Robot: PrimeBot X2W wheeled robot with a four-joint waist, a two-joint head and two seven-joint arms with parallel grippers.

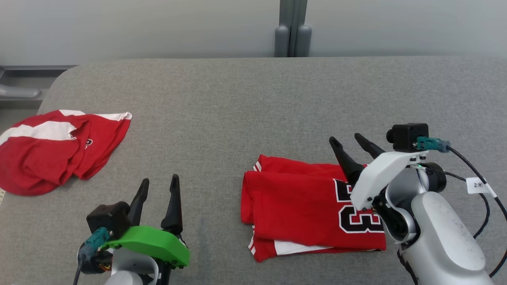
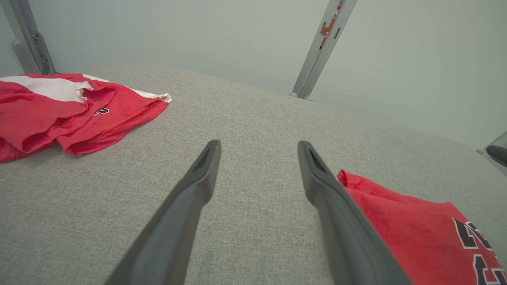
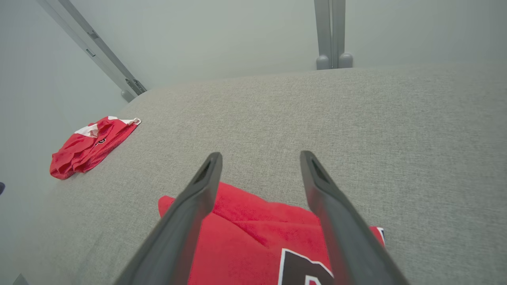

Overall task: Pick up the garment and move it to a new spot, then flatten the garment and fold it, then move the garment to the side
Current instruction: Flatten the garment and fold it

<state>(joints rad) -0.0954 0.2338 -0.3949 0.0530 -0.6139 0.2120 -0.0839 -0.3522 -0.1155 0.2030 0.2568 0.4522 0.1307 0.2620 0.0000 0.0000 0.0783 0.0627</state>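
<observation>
The folded red garment (image 1: 301,206) lies on the grey table (image 1: 237,99). The right gripper (image 1: 344,137), jaws spread, seems to hover over the garment's far edge. The left gripper (image 1: 160,179), jaws spread too, stands beside the garment. A crumpled red jersey (image 1: 51,150) lies well apart, far left.

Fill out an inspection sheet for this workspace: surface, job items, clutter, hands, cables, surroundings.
Surface: grey fabric-covered table, flat, no stains seen.
Job's things: red jersey, folded, black-and-white number print facing up, lying front right.
Clutter: crumpled red-and-white garment at the table's left edge.
Hands: left hand open, holding nothing, over bare table; right hand open, holding nothing, over the jersey's far edge.
Cables: black cable with a white tag loops off the right wrist, clear of the jersey.
Surroundings: pale wall and a grey post behind the table.
</observation>
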